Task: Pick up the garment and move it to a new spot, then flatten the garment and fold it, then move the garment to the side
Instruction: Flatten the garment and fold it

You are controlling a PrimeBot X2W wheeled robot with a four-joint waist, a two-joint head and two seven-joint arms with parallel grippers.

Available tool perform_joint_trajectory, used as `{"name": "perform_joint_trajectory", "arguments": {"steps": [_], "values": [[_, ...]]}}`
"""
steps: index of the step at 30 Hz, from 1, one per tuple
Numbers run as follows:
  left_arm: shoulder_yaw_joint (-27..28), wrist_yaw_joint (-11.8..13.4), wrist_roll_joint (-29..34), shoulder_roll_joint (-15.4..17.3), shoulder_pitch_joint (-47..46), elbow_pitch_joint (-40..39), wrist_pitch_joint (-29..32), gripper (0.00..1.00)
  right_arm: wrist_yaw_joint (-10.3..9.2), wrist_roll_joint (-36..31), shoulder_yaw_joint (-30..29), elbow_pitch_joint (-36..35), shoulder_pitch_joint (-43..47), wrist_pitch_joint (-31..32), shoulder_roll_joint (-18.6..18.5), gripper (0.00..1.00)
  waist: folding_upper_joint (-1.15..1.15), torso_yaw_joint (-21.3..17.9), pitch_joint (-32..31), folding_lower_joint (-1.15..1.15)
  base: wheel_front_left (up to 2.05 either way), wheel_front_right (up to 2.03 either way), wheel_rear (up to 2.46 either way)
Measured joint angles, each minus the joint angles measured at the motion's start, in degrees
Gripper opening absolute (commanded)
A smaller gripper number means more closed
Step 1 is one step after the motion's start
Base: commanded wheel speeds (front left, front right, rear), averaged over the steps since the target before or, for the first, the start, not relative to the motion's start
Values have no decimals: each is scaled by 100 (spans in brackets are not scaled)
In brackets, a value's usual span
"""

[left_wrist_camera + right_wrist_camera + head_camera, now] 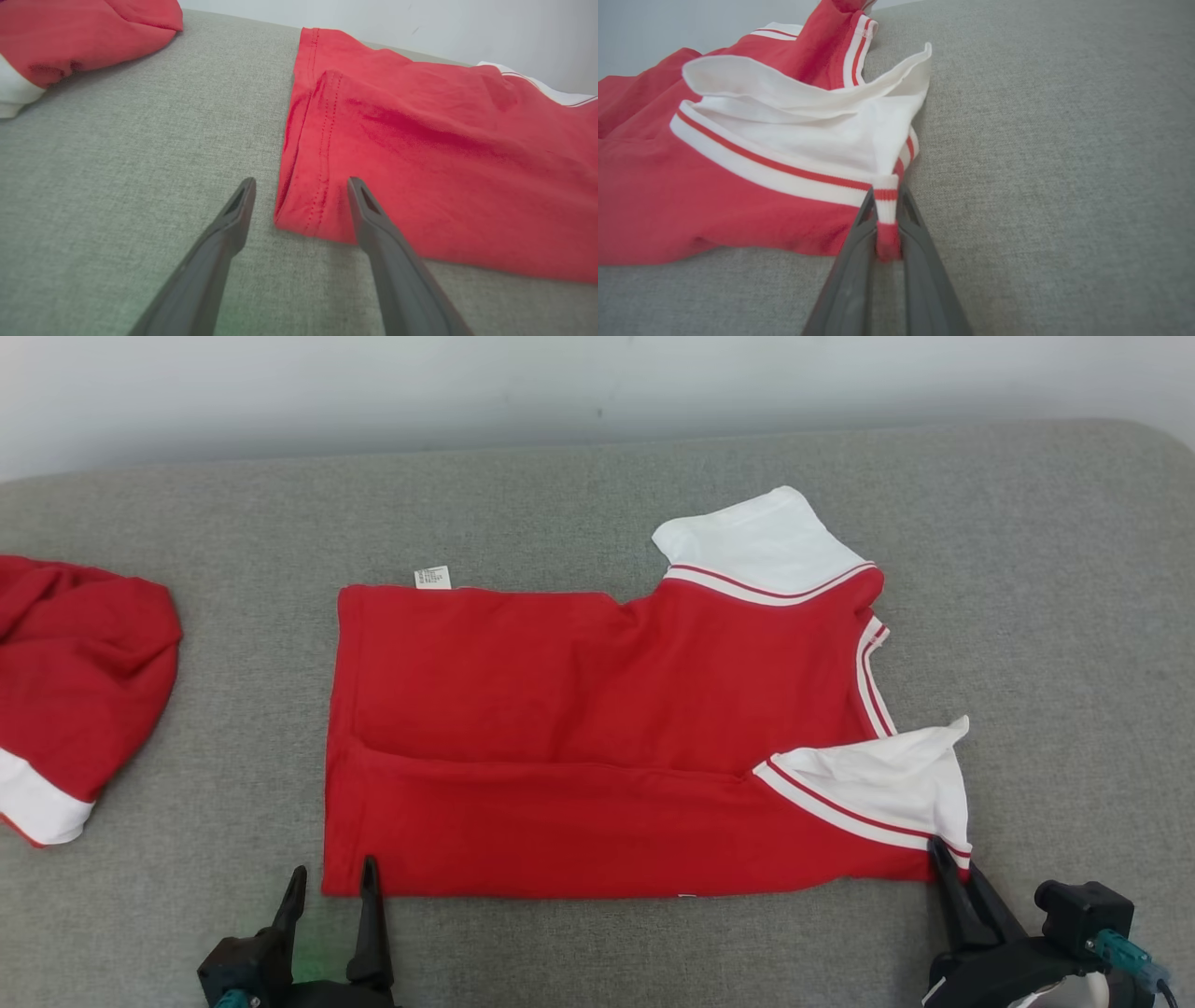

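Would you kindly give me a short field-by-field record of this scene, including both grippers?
surface: grey woven upholstery
garment: red short-sleeved shirt with white sleeves, flat, near edge folded over
left gripper: open, astride the shirt's hem corner
right gripper: shut on striped corner of near sleeve
aside: crumpled red-and-white cloth, left

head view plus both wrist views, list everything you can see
shirt: one, red with white striped-trim sleeves, partly folded, middle of surface
second garment: one, red and white, bunched at far left
label: one, white, shirt's far edge
surface: one, grey fabric, under everything
wall: one, pale, behind
left hand: one, dark, open, astride shirt's near left corner
right hand: one, dark, shut on shirt's striped trim, near right corner
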Motion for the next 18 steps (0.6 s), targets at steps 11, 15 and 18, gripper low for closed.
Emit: {"name": "perform_joint_trajectory", "arguments": {"steps": [11,15,18], "values": [[-142,85,-265,-4,-237,458,-3,0,-1,91,134,-241,-102,1,-118,0,0,-90,169,0,0,0,0],[-135,58,-423,-10,-254,531,-8,0,-1,174,159,-240,-116,1,-143,0,0,-76,147,0,0,0,0],[-77,41,-428,-13,-211,475,-7,0,-1,229,152,-267,-124,1,-159,0,0,-68,66,0,0,0,0]]}}
